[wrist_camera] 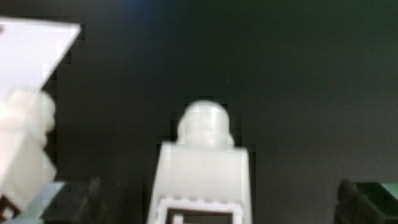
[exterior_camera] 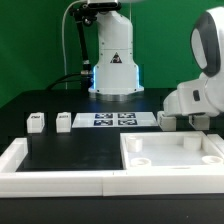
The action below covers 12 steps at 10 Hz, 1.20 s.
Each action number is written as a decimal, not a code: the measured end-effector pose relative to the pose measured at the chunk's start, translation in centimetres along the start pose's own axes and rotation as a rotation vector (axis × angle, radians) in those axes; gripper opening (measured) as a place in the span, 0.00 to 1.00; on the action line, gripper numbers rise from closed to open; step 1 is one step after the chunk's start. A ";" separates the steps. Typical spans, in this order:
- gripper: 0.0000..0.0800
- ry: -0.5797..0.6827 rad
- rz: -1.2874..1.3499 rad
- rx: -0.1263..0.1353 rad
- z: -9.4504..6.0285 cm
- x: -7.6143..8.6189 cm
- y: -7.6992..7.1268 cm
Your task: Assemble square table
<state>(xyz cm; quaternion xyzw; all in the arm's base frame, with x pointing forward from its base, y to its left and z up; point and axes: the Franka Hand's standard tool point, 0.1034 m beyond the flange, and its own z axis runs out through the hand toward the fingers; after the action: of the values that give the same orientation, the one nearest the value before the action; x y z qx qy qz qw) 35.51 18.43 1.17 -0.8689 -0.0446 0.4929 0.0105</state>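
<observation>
One small white plastic block leg [wrist_camera: 199, 160], gripper [exterior_camera: 183, 121] jaws wide around it
At twelve o'clock of the white square plastic tray [exterior_camera: 170, 160]; likely light, stiff, slick, so pinch its flat sides.

tabletop slab [exterior_camera: 170, 177]: smooth white plastic | work surface [exterior_camera: 60, 150]: matt black
</observation>
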 end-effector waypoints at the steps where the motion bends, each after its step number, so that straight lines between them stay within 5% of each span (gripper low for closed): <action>1: 0.81 0.005 0.001 0.000 0.2 0.1 0.0; 7: 0.80 0.008 0.000 0.001 0.3 0.3 0.0; 9: 0.37 0.008 0.000 0.002 0.3 0.3 0.0; 12: 0.36 0.008 0.000 0.002 0.3 0.3 0.0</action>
<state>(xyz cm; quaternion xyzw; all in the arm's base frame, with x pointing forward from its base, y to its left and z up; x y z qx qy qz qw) 35.42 18.48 0.75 -0.8708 -0.0441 0.4896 0.0117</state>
